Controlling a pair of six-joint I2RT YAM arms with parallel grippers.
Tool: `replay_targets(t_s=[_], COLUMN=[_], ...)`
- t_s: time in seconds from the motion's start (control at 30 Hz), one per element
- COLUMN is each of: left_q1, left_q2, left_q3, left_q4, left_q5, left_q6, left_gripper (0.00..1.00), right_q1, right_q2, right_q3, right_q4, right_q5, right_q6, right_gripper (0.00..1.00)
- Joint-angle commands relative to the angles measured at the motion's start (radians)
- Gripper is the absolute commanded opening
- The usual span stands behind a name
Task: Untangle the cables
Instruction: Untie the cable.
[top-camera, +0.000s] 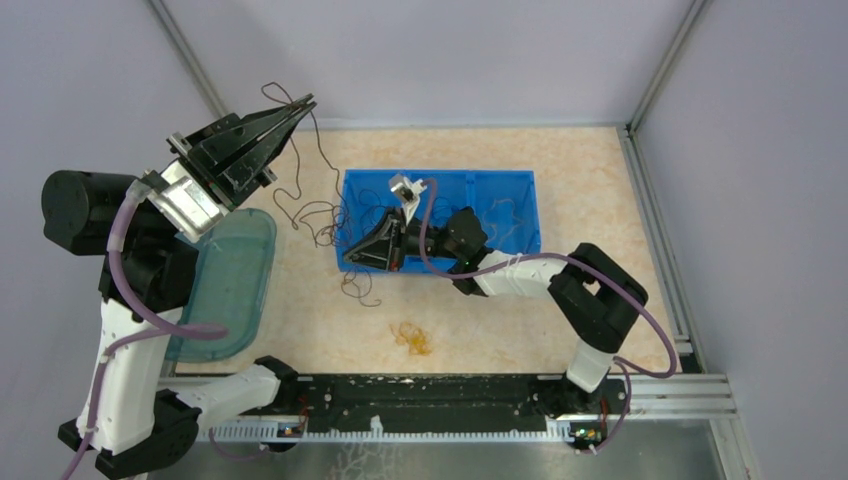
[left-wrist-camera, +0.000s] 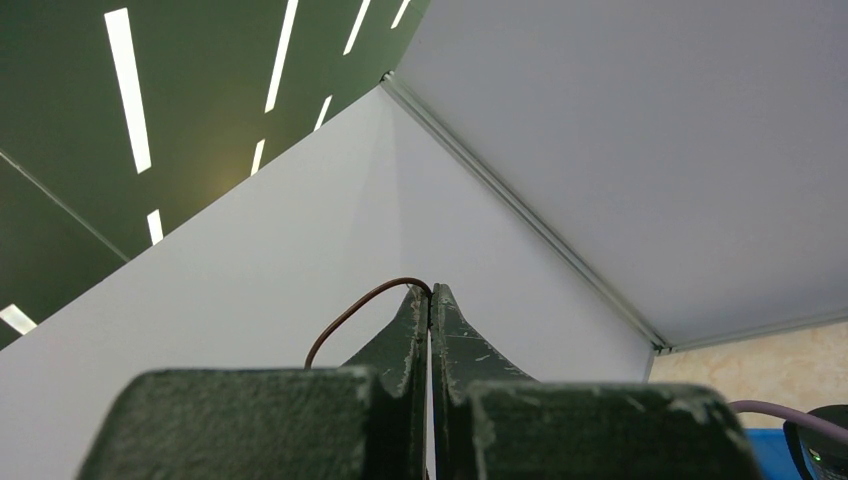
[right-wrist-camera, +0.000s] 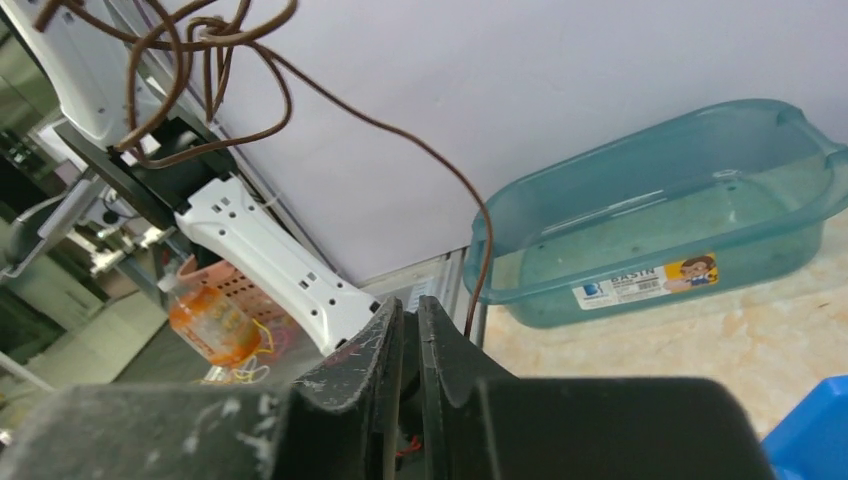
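Both closed: left hand (top-camera: 305, 103) raised, pinching a cable (left-wrist-camera: 350, 312) (right hand (right-wrist-camera: 410, 305) low, hold unclear).

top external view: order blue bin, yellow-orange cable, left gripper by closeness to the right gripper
1. blue bin: right gripper over its left end
2. yellow-orange cable: on the table, near side
3. left gripper: raised far left, shut on dark cable

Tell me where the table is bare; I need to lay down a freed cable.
Free: the strip between the blue bin and the right rail; the far strip behind the bin; the near patch between the orange cable and the right arm. Crowded: between the teal tub and the bin, where cables hang from the left gripper.
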Motion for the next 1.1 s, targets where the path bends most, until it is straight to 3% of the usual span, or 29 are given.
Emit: replay_targets(t_s=[0.0, 0.1, 0.2, 0.27, 0.47, 0.7, 0.9, 0.93, 1.03, 1.07], left_q1=[0.001, 0.001, 0.001, 0.001, 0.001, 0.001, 0.001, 0.002, 0.002, 0.001], left_q2=[-0.007, -0.009, -0.009, -0.009, -0.005, 0.002, 0.009, 0.009, 0.004, 0.000], left_q3=[0.020, 0.021, 0.020, 0.022, 0.034, 0.070, 0.120, 0.123, 0.118, 0.114], left_q4=[0.039, 0.040, 0.039, 0.041, 0.047, 0.062, 0.055, 0.047, 0.014, 0.005], left_q5=[0.014, 0.012, 0.013, 0.015, 0.012, -0.002, -0.010, -0.006, 0.011, 0.014], left_q6=[-0.005, -0.002, -0.003, -0.004, 0.012, 0.122, 0.154, 0.150, 0.142, 0.139], left_gripper=[0.00, 0.00, 0.00, 0.00, 0.00, 0.00, 0.00, 0.00, 0.00, 0.00], right_q1=[0.009, 0.009, 0.009, 0.010, 0.010, -0.007, -0.028, -0.027, -0.034, -0.038], right_q2=[-0.002, -0.002, 0.005, 0.007, -0.001, -0.009, -0.012, -0.017, -0.079, -0.110], right_q3=[0.033, 0.025, 0.023, 0.022, -0.004, -0.170, -0.333, -0.342, -0.347, -0.340], right_q4=[0.097, 0.101, 0.103, 0.116, 0.105, 0.162, 0.367, 0.391, 0.385, 0.366], right_q5=[0.003, 0.003, 0.002, 0.010, 0.065, 0.183, 0.227, 0.218, 0.205, 0.186], right_q6=[0.030, 0.037, 0.046, 0.048, 0.045, 0.062, 0.124, 0.132, 0.131, 0.123], right_gripper=[0.09, 0.05, 0.11, 0.01, 0.00, 0.00, 0.00, 0.04, 0.54, 0.64])
